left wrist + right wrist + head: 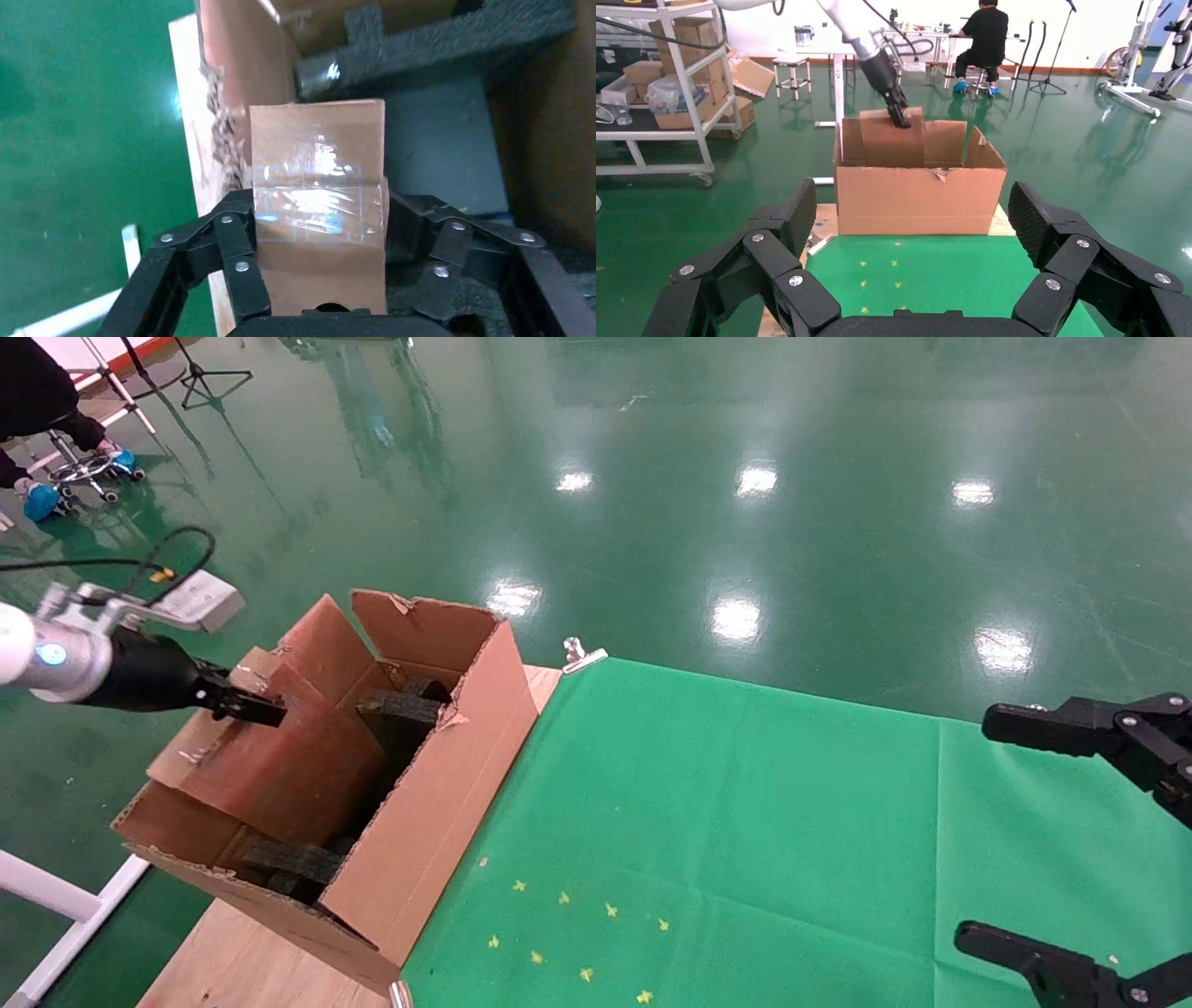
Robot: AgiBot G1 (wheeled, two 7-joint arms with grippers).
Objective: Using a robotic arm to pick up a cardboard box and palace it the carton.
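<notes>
Robotic arm (56,658) w/ left gripper (244,706) clenched on cardboard box (279,761), held tilted inside carton (438,822) at table's left edge; right gripper (1071,840) spread wide, parked far right.

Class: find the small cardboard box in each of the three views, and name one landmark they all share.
Head view: the box is left of centre, lowered into the carton, gripped by the left end effector.
Left wrist view: the box fills the centre, between the fingers.
Right wrist view: the box is upper centre, sticking out of the carton.
Shared landmark: the carton.
</notes>
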